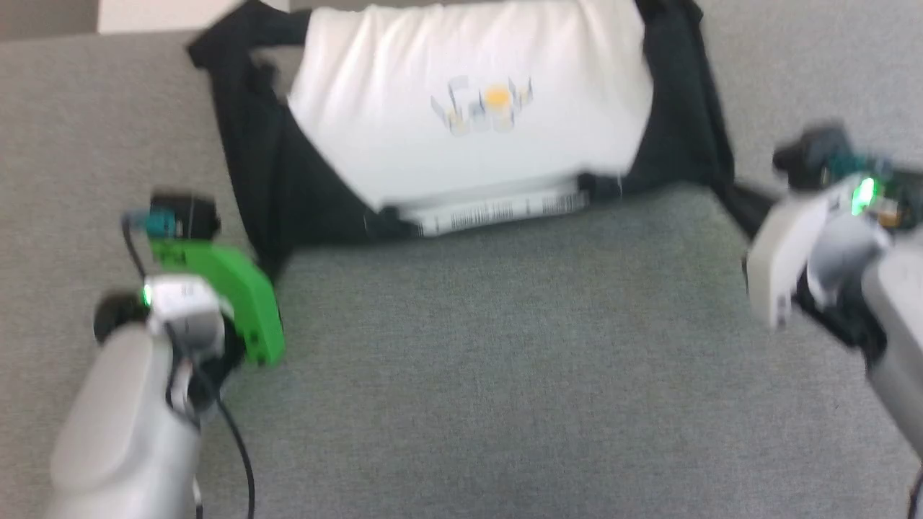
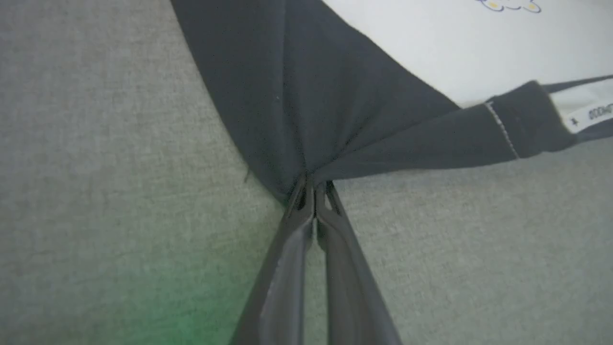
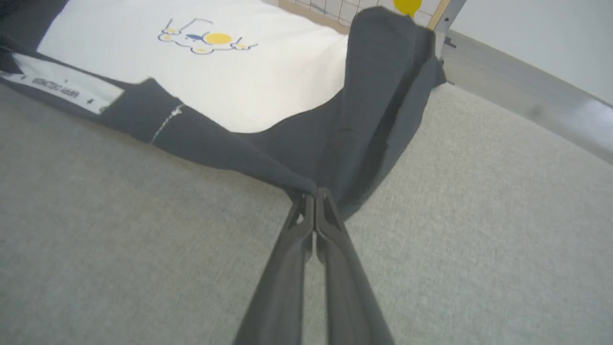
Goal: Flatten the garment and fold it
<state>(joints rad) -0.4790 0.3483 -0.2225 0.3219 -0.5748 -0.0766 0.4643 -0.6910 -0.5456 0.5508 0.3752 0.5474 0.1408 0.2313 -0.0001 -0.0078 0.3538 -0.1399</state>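
Note:
The garment lies at the far middle of the grey table, white body up with a small yellow print and black sleeves at both sides. Its black collar with a white label faces me. My left gripper is shut on a pinch of the black shoulder cloth, which fans out taut from the tips. My right gripper is shut on the black cloth of the other shoulder. In the head view the left gripper and the right gripper hold the collar edge stretched between them.
Grey fabric covers the table from the garment to the near edge. A metal table rim runs along the far right in the right wrist view, with a wire grid and a yellow object behind the garment.

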